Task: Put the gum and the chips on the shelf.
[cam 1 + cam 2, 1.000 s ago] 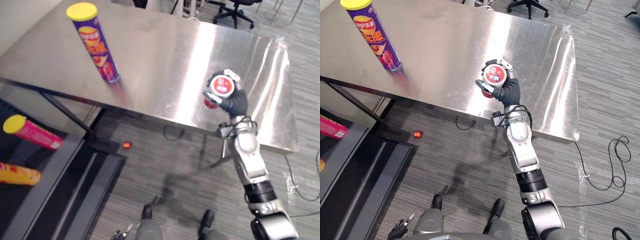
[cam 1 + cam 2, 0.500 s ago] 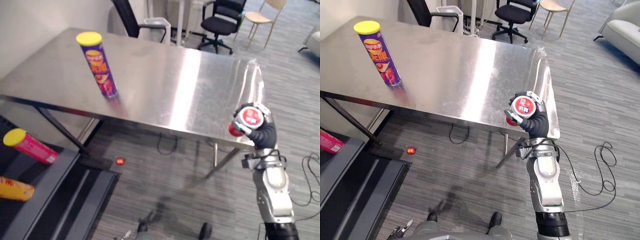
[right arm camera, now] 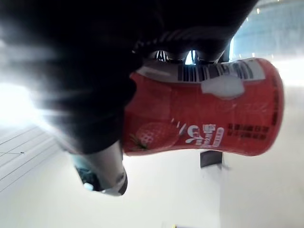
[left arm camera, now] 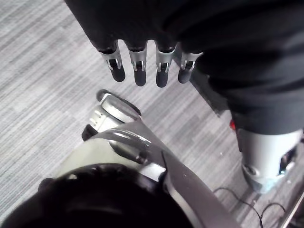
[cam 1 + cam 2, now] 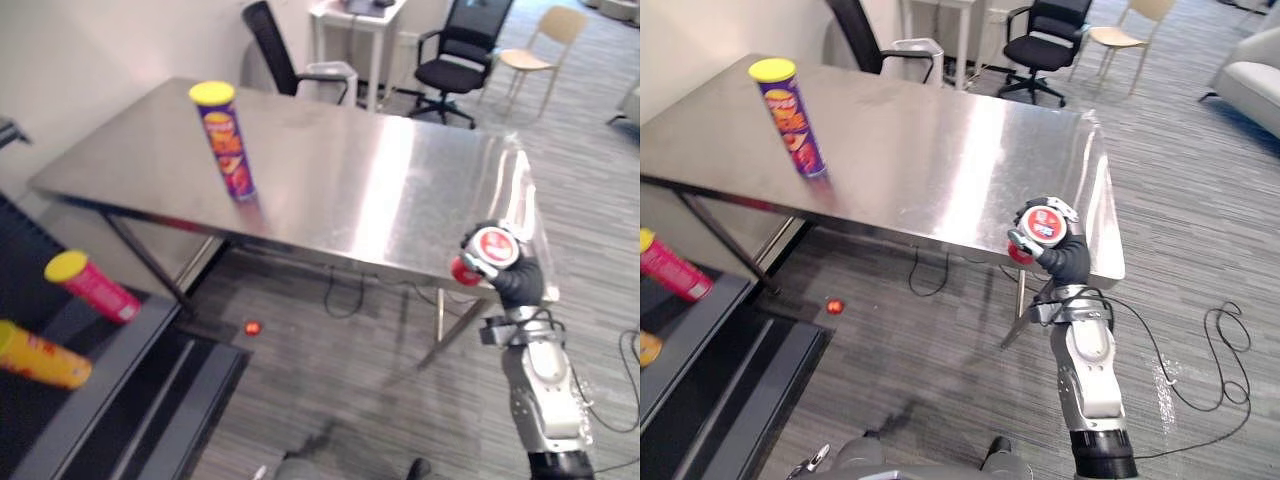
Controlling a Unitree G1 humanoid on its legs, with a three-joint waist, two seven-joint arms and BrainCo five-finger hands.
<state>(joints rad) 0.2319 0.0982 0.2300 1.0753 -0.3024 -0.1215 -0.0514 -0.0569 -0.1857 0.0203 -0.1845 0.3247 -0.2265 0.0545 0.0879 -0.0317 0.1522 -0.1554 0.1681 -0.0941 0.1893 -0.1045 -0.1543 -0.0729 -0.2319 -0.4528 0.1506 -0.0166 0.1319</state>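
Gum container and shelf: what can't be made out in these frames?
- Gum container: right wrist view, one end hidden under the right hand's dark cover.
- Shelf: eye views, cut off by the left edge, as is the yellow can on it.
- Red thing on the floor: eye views, too small to identify.

The red round plastic gum tub (image 5: 1041, 224) sits in the fingers of the right hand (image 5: 1068, 262), by the steel counter's (image 5: 940, 150) near right corner. Well left of the fingers, the purple yellow-lidded chips tube (image 5: 790, 118) stands upright on the counter. Farther left and lower, a pink tube (image 5: 92, 287) and a yellow tube (image 5: 40, 355) stand on the dark shelf (image 5: 120, 380).
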